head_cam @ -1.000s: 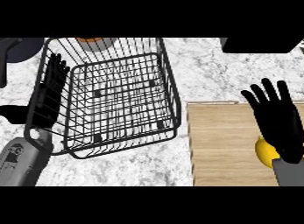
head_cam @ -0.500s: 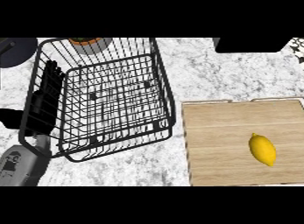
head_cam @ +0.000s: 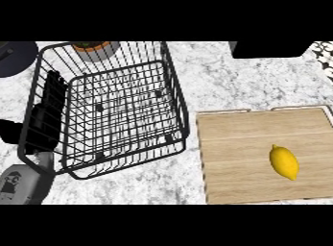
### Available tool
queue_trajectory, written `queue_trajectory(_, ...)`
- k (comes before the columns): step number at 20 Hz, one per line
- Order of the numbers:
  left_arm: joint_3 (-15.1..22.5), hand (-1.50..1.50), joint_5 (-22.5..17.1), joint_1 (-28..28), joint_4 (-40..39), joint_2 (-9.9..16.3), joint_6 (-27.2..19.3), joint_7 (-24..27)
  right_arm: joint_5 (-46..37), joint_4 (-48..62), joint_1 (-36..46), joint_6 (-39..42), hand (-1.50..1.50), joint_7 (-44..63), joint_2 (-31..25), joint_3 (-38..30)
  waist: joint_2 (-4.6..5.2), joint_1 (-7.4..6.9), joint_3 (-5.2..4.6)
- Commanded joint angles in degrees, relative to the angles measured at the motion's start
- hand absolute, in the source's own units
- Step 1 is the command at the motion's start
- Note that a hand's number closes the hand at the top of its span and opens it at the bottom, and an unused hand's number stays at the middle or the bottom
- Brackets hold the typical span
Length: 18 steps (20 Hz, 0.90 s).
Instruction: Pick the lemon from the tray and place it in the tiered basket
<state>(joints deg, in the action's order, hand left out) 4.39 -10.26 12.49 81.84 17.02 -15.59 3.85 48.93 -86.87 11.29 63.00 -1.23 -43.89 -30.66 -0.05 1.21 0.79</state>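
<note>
A yellow lemon (head_cam: 284, 162) lies on the wooden tray (head_cam: 240, 144) at the right, toward its front right part. The black wire tiered basket (head_cam: 112, 103) stands left of the tray with nothing inside it. My left hand (head_cam: 47, 108) is open at the basket's left side, fingers straight and pointing up, partly behind the wires. Its grey forearm (head_cam: 20, 185) enters from the lower left. My right hand does not show in the head view.
A potted plant (head_cam: 94, 48) stands behind the basket. A dark round object (head_cam: 6, 57) sits at the top left and a black block (head_cam: 268, 48) at the top right. A patterned cloth (head_cam: 332, 62) lies at the far right edge. Marble counter surrounds everything.
My right hand, which hovered over the lemon a second ago, has left the view. The lemon now lies uncovered on the tray. The view has shifted slightly.
</note>
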Motion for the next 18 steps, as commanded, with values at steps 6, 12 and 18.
queue_trajectory(6, 7.3, 0.0, 4.5, -2.6, 2.8, -3.7, -1.3, -0.8, -14.3, -8.0, -0.8, 16.6, -1.5, -6.6, 2.7, -8.5, 0.23, -0.8, -0.15)
queue_trajectory(12, 8.5, 0.0, 5.5, -2.2, 3.9, -4.7, -2.5, -2.7, -17.8, -12.1, -1.3, 18.4, -1.5, -7.5, 4.3, -9.5, 0.4, -0.94, -0.17)
queue_trajectory(18, 7.6, 0.0, 5.4, -2.3, 3.8, -3.5, -1.7, -3.1, -23.6, -18.6, -3.4, 19.4, -1.5, -6.7, 5.8, -8.3, 0.49, -0.98, -0.2)
